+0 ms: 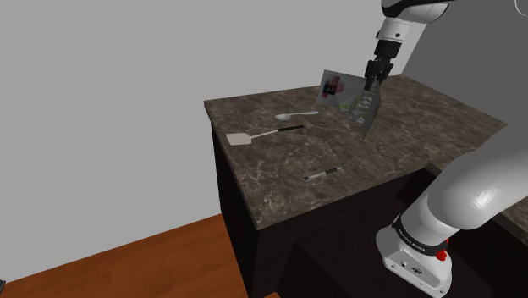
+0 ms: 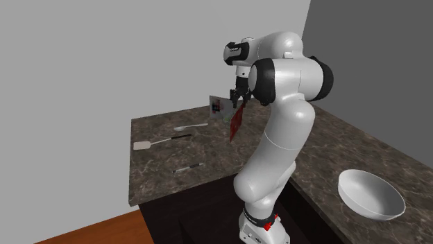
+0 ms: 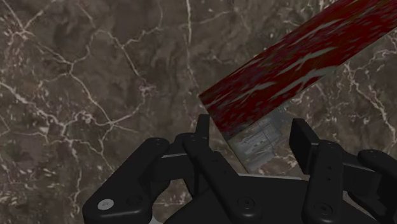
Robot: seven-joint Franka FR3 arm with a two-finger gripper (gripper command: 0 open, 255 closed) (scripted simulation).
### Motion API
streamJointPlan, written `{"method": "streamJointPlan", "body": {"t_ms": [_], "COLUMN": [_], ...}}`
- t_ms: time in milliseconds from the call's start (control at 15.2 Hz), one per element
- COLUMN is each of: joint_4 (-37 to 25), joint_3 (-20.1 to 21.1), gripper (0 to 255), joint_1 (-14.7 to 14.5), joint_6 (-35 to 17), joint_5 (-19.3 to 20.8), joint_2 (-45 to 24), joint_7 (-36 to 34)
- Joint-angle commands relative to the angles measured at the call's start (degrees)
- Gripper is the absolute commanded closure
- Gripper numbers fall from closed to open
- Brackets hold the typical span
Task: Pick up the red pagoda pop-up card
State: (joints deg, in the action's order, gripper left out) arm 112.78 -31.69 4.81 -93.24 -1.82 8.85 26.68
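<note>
i see card (image 3: pixel 299 60) dark red, grey streaks | counter (image 3: pixel 95 76) dark brown marble, white veins | gripper (image 3: pixel 251 127) black | spatula (image 1: pixel 241 138) white | bowl (image 2: pixel 371 194) white | floor (image 1: pixel 127 262) orange-brown

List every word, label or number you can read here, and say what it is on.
Nothing here can be read as text.
Red card clasped in the gripper: faint print-like lines on its pale grey part, illegible.
Standing card on the counter: a pink and black picture, no words legible.
Dark base ring of the arm: small pale marks, too small to read.
</note>
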Motion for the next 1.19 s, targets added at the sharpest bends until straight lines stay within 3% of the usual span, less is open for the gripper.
{"method": "streamJointPlan", "body": {"t_ms": [0, 528, 1122], "joint_4": [0.2, 0.1, -6.8], "joint_3": [0.0, 0.0, 0.2], "gripper": [255, 255, 255], "joint_1": [0.0, 0.0, -0.2], "joint_6": [-0.2, -0.2, 6.7], "joint_5": [0.0, 0.0, -0.1], "joint_2": [0.1, 0.0, -0.1], "joint_7": [0.0, 0.0, -0.6]}}
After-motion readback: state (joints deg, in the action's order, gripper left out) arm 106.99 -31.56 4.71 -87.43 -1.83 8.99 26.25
